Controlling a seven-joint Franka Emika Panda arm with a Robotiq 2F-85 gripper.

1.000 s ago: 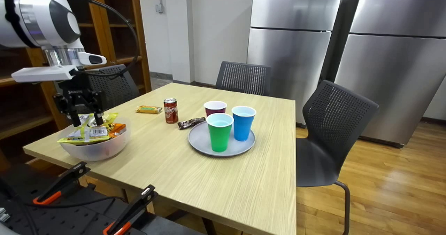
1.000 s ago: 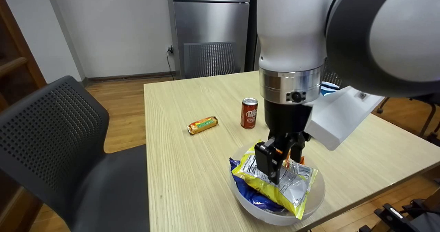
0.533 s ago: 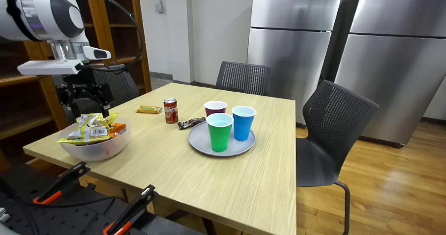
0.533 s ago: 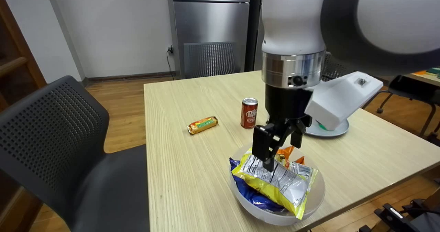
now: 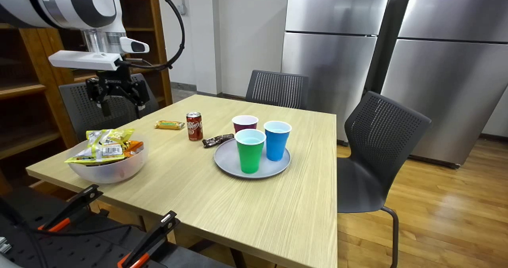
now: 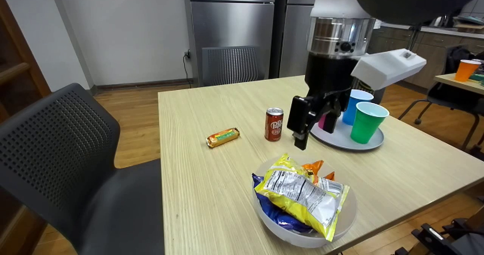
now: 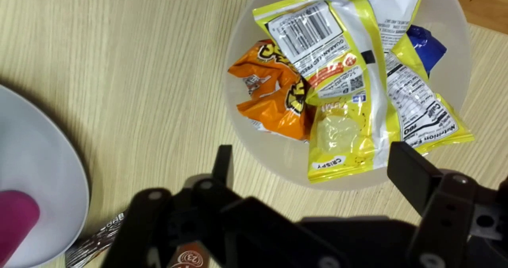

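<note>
On the near end of the tabletop (image 6: 204,187), a cloudy bowl (image 6: 298,241) holds yellow, orange and blue snack bags (image 6: 300,192). The gripper (image 6: 315,135) hangs up near it, jaws wide apart. Farther back are a gold-wrapped bar (image 6: 223,138), a red can (image 6: 274,125) and cups (image 6: 365,124) on a gray plate (image 6: 340,141), then a fridge (image 6: 232,32).

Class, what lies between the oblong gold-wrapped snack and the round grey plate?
An exterior view shows a red cylindrical metal can and a dark shiny-wrapped bar.
</note>
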